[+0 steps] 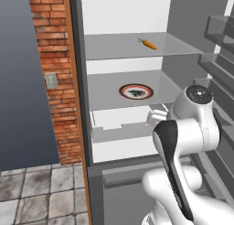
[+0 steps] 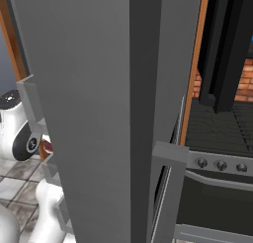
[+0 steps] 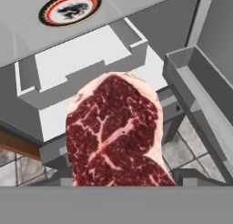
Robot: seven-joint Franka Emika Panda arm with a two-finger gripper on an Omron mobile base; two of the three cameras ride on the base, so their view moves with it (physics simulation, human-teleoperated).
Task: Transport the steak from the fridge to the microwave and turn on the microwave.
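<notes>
1. The steak (image 3: pixel 116 134) sits right in front of the hand camera, held in the pincer, whose jaws stand wide around it.
2. Behind it, the fridge (image 1: pixel 128 18) is open, with a round plate (image 1: pixel 135 91) on the middle shelf.
3. A carrot (image 1: pixel 148 44) lies on the shelf above.

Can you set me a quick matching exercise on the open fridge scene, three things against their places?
Things:
1. orange carrot
2. round plate with red rim and dark centre
3. red marbled raw steak

Places:
A. close before the hand camera, in front of the white fridge drawer
B. upper clear fridge shelf
C. middle clear fridge shelf

Pairs: 1-B, 2-C, 3-A
</notes>
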